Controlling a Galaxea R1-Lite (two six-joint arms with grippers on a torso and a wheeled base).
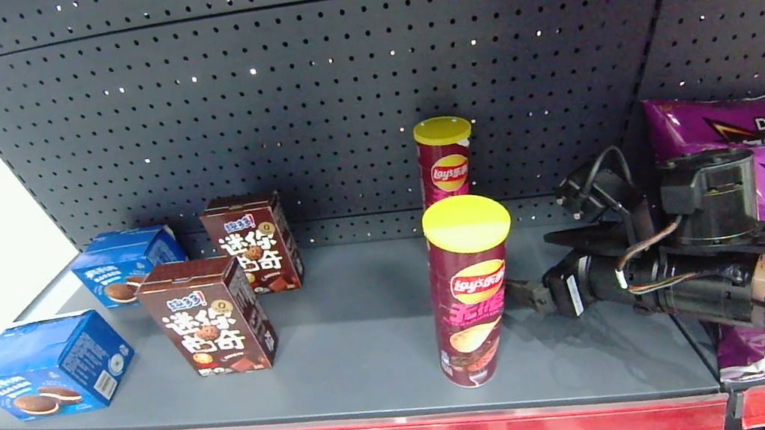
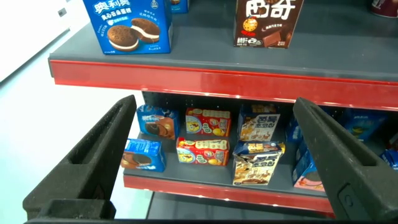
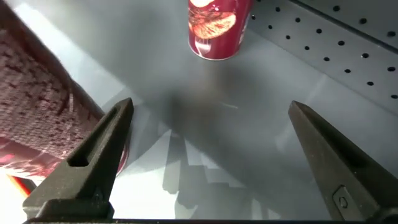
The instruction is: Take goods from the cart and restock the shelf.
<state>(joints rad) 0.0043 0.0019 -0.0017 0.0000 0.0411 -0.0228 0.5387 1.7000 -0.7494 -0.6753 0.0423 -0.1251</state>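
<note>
Two maroon chip cans with yellow lids stand on the grey shelf (image 1: 372,345): a front can (image 1: 471,293) and a rear can (image 1: 446,158) by the pegboard. My right gripper (image 1: 522,293) reaches in from the right at shelf level, just behind and beside the front can. In the right wrist view this gripper (image 3: 211,168) is open with only bare shelf between its fingers; the front can (image 3: 37,112) is close outside one finger and the rear can (image 3: 217,28) stands ahead. My left gripper (image 2: 214,162) is open, below the shelf's red front edge (image 2: 249,81).
Two brown cookie boxes (image 1: 212,316) and two blue boxes (image 1: 52,364) stand on the shelf's left half. Purple chip bags (image 1: 717,119) lean at the right behind my right arm. The lower shelf (image 2: 205,186) holds several small boxes. The pegboard back wall (image 1: 335,101) is close.
</note>
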